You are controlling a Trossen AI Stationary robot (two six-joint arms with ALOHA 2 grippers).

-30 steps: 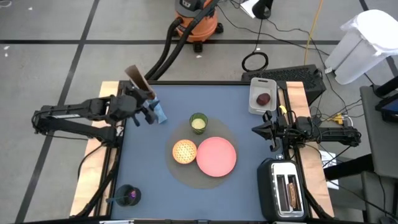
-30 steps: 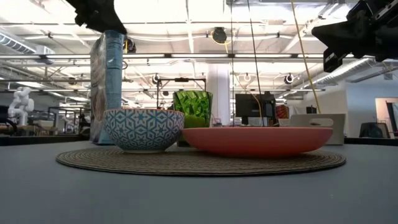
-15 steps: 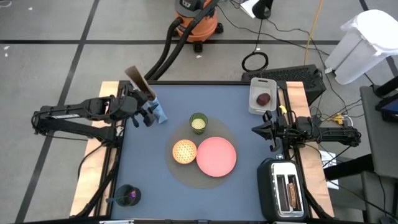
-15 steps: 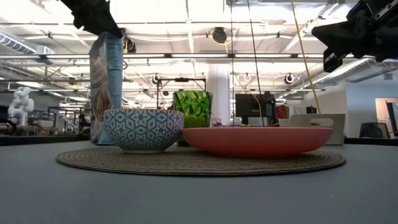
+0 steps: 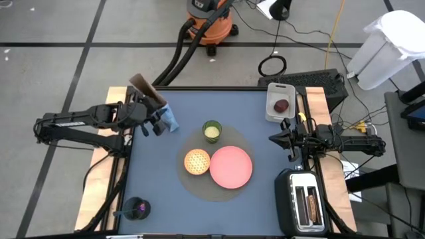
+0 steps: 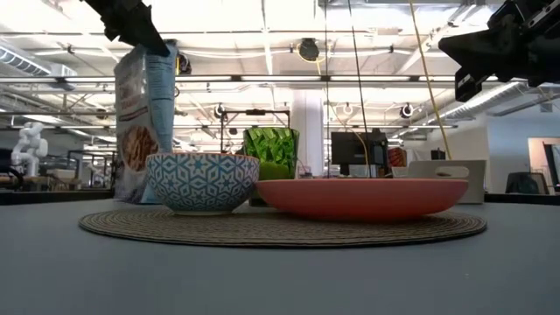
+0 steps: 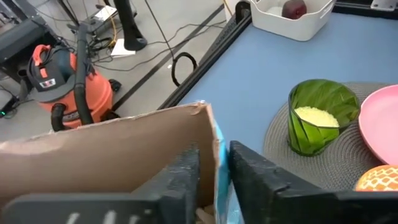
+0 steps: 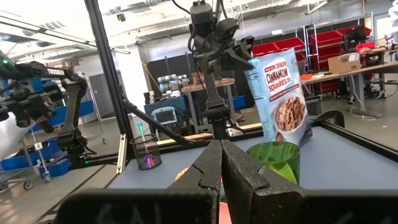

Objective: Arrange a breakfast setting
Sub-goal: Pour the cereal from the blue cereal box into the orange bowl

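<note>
The blue cereal bag [image 5: 170,120] stands at the table's far left, its printed face showing in the low view [image 6: 138,122]. My left gripper [image 7: 214,158] is shut on its top. The green cup [image 5: 212,131], orange bowl [image 5: 196,161] and pink plate [image 5: 231,166] sit on a round woven mat [image 5: 199,190]. The dark-red fruit [image 5: 282,105] lies in a white tray [image 5: 279,89]. Toast [image 5: 307,204] sticks out of a toaster. The spoon [image 5: 126,212] stands in a dark cup. My right gripper [image 8: 221,163] waits shut at the right edge. My left gripper pinches the bag's brown open top edge [image 7: 208,127] between its two fingers, near that edge's end corner. The fingers come from the table's left side, slanting downward. The bag stands tilted below them, and its foot seems to rest on the table.
The toaster [image 5: 307,207] stands at the near right corner, the dark cup [image 5: 137,208] at the near left. Bare blue table lies between the bag and the mat and along the near edge. A vacuum cleaner [image 5: 209,20] stands on the floor beyond the far edge.
The cereal bag has turned about under my left gripper: it stood edge-on in the low view and now shows its printed face. It leans more, with its top tipped toward the table's left while its foot stays where it was. My left wrist has rolled slightly.
</note>
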